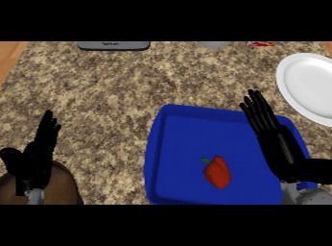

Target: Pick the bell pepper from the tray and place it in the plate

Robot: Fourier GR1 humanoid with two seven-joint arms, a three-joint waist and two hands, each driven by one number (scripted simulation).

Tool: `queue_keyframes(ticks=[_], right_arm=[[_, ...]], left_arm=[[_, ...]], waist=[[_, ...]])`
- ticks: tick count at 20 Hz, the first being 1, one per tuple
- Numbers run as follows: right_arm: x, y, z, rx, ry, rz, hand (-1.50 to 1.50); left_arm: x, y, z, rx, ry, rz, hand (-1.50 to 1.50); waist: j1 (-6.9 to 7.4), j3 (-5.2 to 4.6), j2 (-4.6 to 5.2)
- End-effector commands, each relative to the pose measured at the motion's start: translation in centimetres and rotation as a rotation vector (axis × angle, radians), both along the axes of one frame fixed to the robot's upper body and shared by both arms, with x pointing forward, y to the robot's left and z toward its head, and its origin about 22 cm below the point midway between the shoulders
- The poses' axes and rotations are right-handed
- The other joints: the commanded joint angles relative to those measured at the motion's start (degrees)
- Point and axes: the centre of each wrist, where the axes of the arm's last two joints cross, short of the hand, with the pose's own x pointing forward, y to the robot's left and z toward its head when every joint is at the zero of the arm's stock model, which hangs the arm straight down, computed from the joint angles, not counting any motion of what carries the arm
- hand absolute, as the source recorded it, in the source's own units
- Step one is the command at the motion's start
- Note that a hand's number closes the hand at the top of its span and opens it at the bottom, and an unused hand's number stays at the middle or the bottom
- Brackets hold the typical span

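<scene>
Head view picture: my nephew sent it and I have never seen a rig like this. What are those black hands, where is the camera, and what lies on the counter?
The camera sits where the robot's head would be, looking steeply down at a speckled counter. The two black shapes are the robot's own hands on grey forearms. The left hand rests open at the lower left, fingers up. The right hand is open too, over the right edge of a blue tray. A red bell pepper lies in the tray, to the left of that hand and untouched. A white plate sits at the right edge, with nothing on the part that shows. Neither hand holds anything.
</scene>
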Motion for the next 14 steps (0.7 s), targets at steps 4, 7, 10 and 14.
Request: queue_keyframes(ticks=[4,7,10,14], right_arm=[[3.7,2.2,3.1,-0.104,-0.082,0.539,1.50],[5.2,0.9,10.5,-0.534,-0.462,0.529,1.50],[6.6,-1.5,0.2,-0.169,-0.290,0.436,-1.50],[6.8,-3.8,-2.7,-0.225,-0.283,0.697,-1.50]], left_arm=[[2.5,-0.8,2.5,0.059,-0.044,-0.143,0.00],[2.1,-1.3,1.5,0.038,0.008,-0.173,0.00],[3.4,-1.0,2.5,0.043,0.022,-0.247,0.00],[5.6,-1.1,3.5,0.028,0.017,-0.246,0.00]], waist=[[2.02,-0.48,1.20],[1.23,-1.60,-2.41],[1.37,-0.37,1.61],[0.72,-0.45,1.46]])
